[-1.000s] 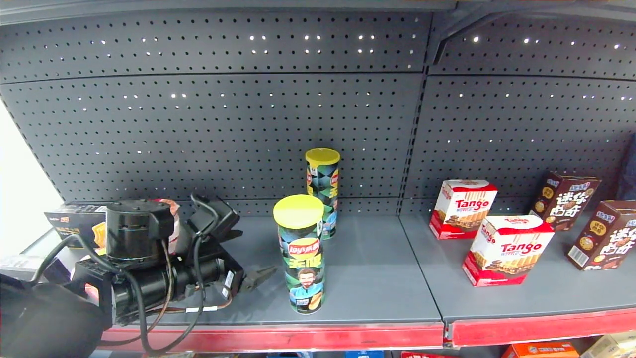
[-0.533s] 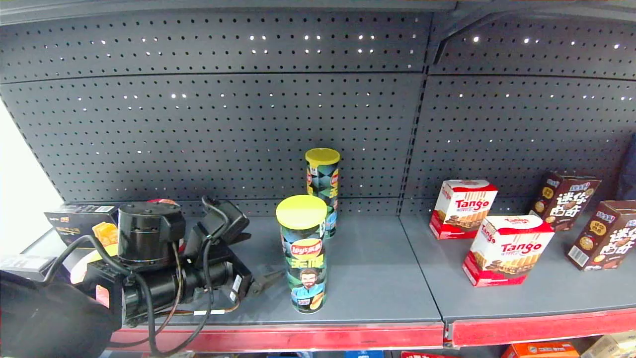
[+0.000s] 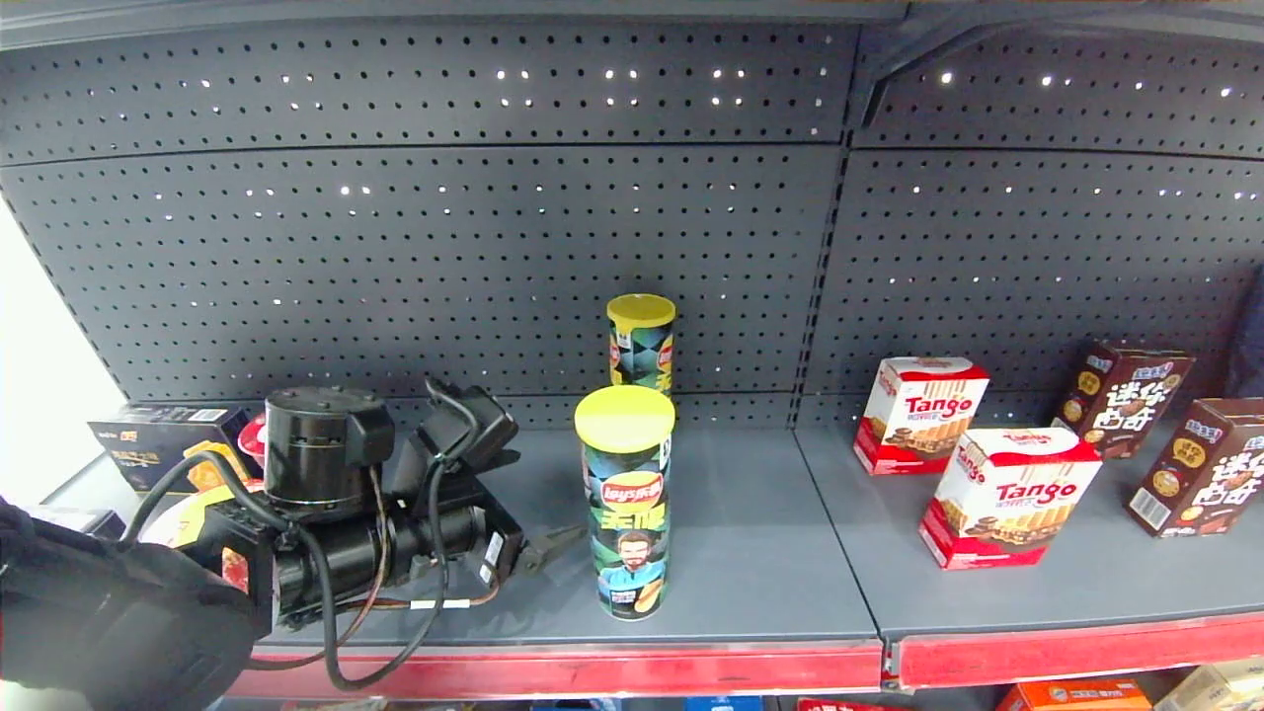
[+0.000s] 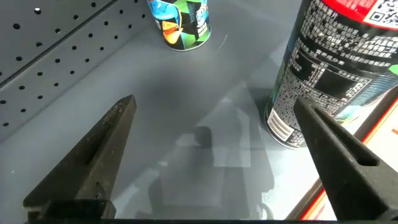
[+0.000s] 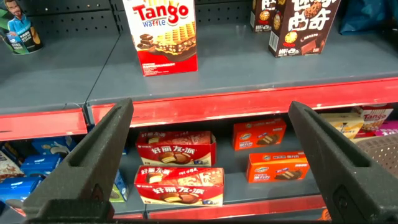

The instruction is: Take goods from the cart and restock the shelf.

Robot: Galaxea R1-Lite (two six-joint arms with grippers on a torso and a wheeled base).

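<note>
Two chip cans with yellow lids stand upright on the grey shelf (image 3: 750,533). The front can (image 3: 626,504) is near the red front edge, and the rear can (image 3: 641,341) stands by the pegboard. My left gripper (image 3: 553,538) lies low on the shelf just left of the front can. In the left wrist view this gripper (image 4: 214,106) is open with bare shelf between its fingers. There the front can (image 4: 339,56) stands right against one finger, and the rear can (image 4: 180,25) is farther off. My right gripper (image 5: 211,109) is open and holds nothing, below and in front of the shelf.
Two red-and-white wafer boxes (image 3: 923,413) (image 3: 1007,494) and brown chocolate boxes (image 3: 1121,395) (image 3: 1200,464) sit on the right bay. A black box (image 3: 158,439) lies at the far left behind my arm. Lower shelves hold red boxes (image 5: 177,149) and orange boxes (image 5: 261,134).
My left arm has slid to the right along the shelf. The front can has shifted right with it and now lines up in front of the rear can.
</note>
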